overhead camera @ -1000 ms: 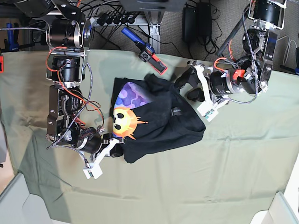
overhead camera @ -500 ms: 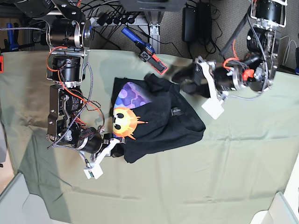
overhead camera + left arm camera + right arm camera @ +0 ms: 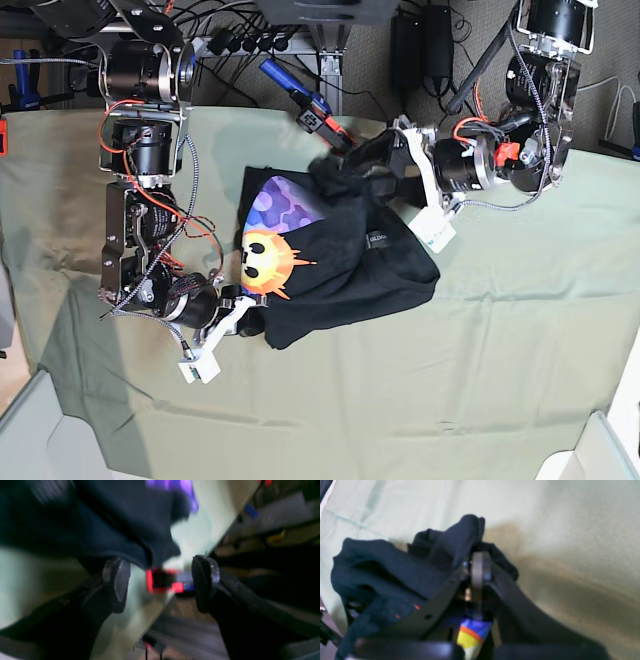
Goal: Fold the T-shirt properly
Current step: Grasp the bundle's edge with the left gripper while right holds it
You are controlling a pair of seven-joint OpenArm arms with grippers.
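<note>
The black T-shirt [image 3: 340, 265] lies bunched in the middle of the table, its sun-face print [image 3: 266, 262] and purple patch [image 3: 285, 205] facing up on the left side. My right gripper [image 3: 248, 320] sits at the shirt's near-left corner. In the right wrist view that gripper [image 3: 480, 567] is shut on a fold of the black T-shirt [image 3: 395, 567]. My left gripper [image 3: 362, 168] hovers at the shirt's far-right edge. Seen from the left wrist, this gripper [image 3: 161, 580] stands open just below the hem of the T-shirt [image 3: 87, 517], and nothing is between its fingers [image 3: 117, 580].
A pale green cloth [image 3: 450, 380] covers the table. A blue, black and red tool [image 3: 320, 115] lies at the far edge, close to the left gripper, and shows blurred between the fingers as the tool [image 3: 162, 581]. White bins [image 3: 30, 430] stand at the near corners.
The left arm rose a little and shifted slightly at the shirt's far-right edge, still open. The right gripper and the shirt stayed in place.
</note>
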